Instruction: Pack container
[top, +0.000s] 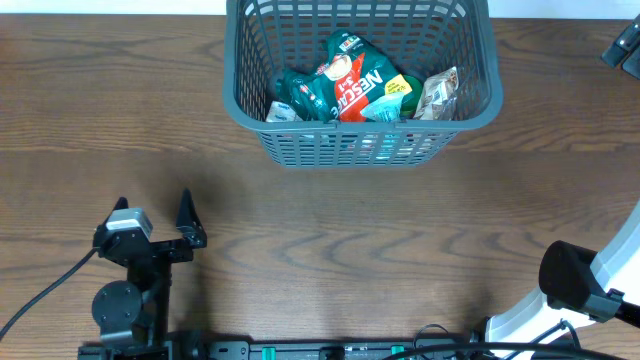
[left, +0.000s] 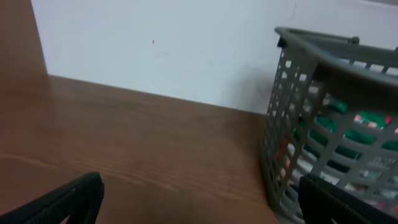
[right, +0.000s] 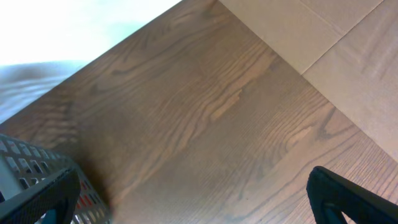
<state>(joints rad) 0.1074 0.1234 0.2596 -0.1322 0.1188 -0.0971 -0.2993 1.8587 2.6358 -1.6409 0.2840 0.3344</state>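
**Overhead view, left to right.**

**Left gripper** (top: 155, 212): at the near left of the table (top: 400, 230). Its fingers are spread wide, with only bare wood between them.

**Container** (top: 360, 148): a dark grey lattice basket, upright at the far edge of the table, about centre. It lies well apart from the left gripper, beyond it and to its right. Packets lie inside:
- a red-and-green Nescafé packet (top: 357, 78) in the middle;
- a dark green packet (top: 300, 95) to its left;
- a pale packet (top: 438, 95) against the right wall.

**Right arm** (top: 585, 280): white and black, at the near right corner.

**Left wrist view.** The container fills the right side of the frame, past the right-hand finger, with green packets visible through the slots.

**Right wrist view.** The right gripper (right: 193, 177) has its fingers set wide apart, with nothing held. One corner of the container shows at the lower left, by the left-hand finger. They do not touch.
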